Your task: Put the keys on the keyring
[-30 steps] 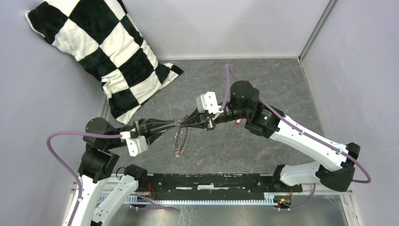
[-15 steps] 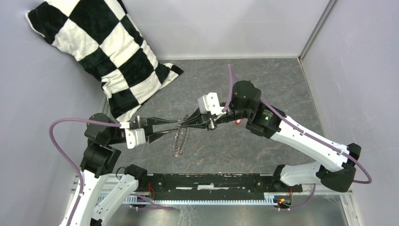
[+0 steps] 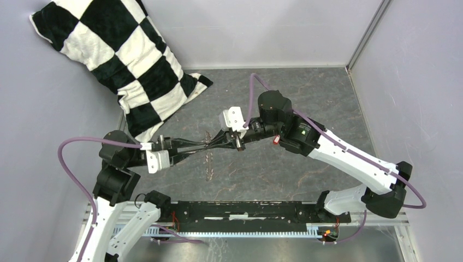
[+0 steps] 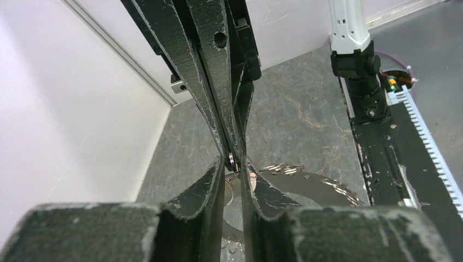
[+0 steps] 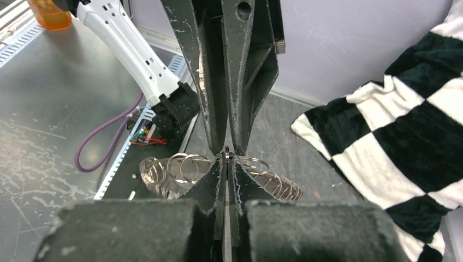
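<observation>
Grey-brown metal fringes the keyring (image 3: 209, 164), which hangs clear of the table, edge-on from above, just under the spot where the two arms' fingertips meet. The right gripper (image 5: 226, 157) is pressed fully together and pinches the ring's thin wire at its top. The left gripper (image 4: 233, 162) faces it tip to tip, its jaws a narrow slit apart with the same wire sitting in that slit, but it does not grip the ring. The red-tagged key (image 3: 277, 140) lies on the dark stone-patterned table (image 3: 327, 103), well apart from the ring and half hidden beside the right wrist; neither pincer has it. The step in hand looks like steadying or prising the ring between both arms, with threading not yet begun. Next, one gripper would need to fetch the key while the other holds the ring aloft, and the wire's split must be found.
</observation>
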Available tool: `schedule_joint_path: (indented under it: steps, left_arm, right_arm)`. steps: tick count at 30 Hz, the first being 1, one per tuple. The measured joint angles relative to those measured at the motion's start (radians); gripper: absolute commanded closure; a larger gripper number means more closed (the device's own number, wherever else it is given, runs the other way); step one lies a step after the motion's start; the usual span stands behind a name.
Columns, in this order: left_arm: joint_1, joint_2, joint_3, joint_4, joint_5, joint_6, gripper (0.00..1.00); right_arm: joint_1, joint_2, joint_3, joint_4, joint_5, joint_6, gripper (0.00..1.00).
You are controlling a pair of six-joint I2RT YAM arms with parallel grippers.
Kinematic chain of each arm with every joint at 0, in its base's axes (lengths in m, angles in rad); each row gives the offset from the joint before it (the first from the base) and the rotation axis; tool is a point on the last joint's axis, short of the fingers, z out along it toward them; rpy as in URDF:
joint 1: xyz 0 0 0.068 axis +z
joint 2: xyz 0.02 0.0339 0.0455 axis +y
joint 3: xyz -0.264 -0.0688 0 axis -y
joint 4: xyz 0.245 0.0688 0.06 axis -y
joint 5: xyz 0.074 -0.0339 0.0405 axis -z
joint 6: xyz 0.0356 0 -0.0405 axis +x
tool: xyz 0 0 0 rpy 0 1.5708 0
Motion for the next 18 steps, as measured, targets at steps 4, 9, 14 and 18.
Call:
schedule_joint_path:
  steps: [4,9,14,18]
  left_arm:
    - [0.0,0.0,0.008,-0.05,-0.004,0.072,0.75]
    - [0.0,0.0,0.013,-0.113,-0.026,0.151,0.71]
    - [0.0,0.0,0.02,-0.167,-0.036,0.208,0.76]
    - [0.0,0.001,0.027,-0.211,-0.055,0.248,0.78]
  right_arm:
    - [0.018,0.021,0.046,-0.072,0.037,-0.018,0.99]
    - [0.04,0.05,0.101,-0.157,0.103,-0.043,0.99]
    - [0.073,0.075,0.15,-0.226,0.17,-0.072,0.99]
    - [0.088,0.088,0.169,-0.256,0.207,-0.088,0.99]
